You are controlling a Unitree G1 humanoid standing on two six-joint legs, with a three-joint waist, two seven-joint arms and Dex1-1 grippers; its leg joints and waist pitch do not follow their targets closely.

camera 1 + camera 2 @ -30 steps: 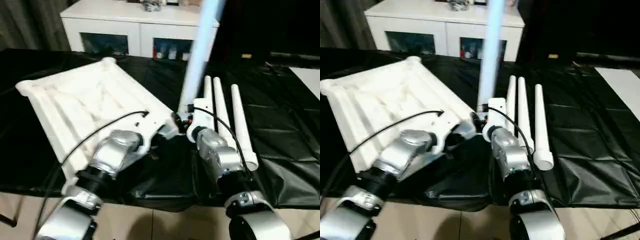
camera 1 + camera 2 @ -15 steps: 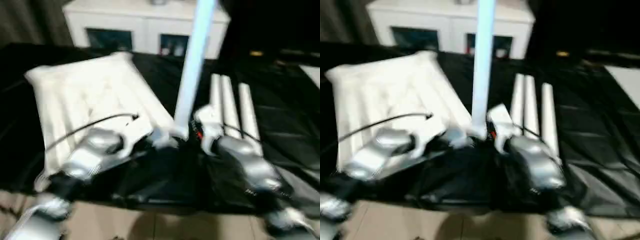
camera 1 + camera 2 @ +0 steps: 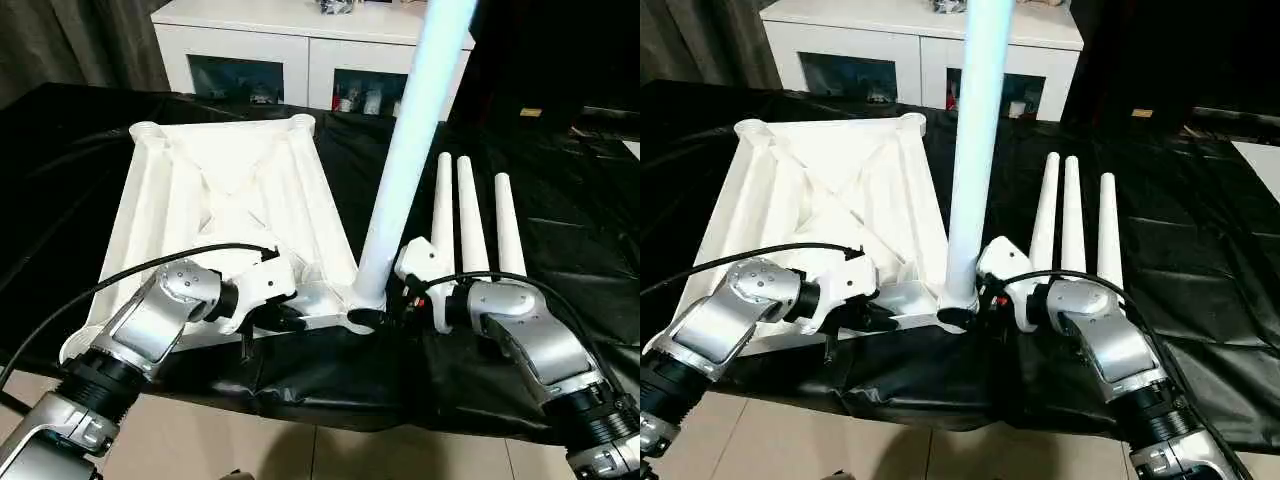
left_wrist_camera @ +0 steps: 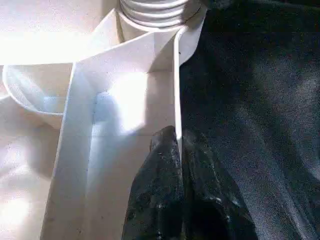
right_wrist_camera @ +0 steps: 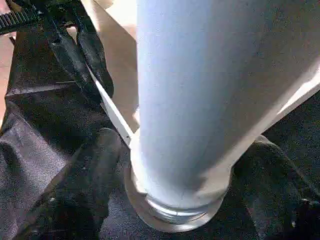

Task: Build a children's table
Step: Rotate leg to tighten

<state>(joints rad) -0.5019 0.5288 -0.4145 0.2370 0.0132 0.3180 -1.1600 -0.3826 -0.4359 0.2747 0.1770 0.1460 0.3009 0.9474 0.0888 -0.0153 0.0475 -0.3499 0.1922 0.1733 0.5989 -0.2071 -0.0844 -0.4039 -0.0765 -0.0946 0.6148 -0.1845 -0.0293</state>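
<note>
While the white table top (image 3: 225, 215) lies upside down on black sheeting (image 3: 560, 230), one leg (image 3: 405, 170) stands upright in its near corner socket. Left gripper (image 4: 176, 150) pinches the top's edge; right gripper (image 5: 180, 185) straddles the leg's base, fingers half open.

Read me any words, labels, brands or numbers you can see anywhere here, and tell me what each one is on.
No readable text anywhere.
Table top, standing leg, three loose legs: plain white, no marks.
Items behind the cabinet glass: too small to read.
</note>
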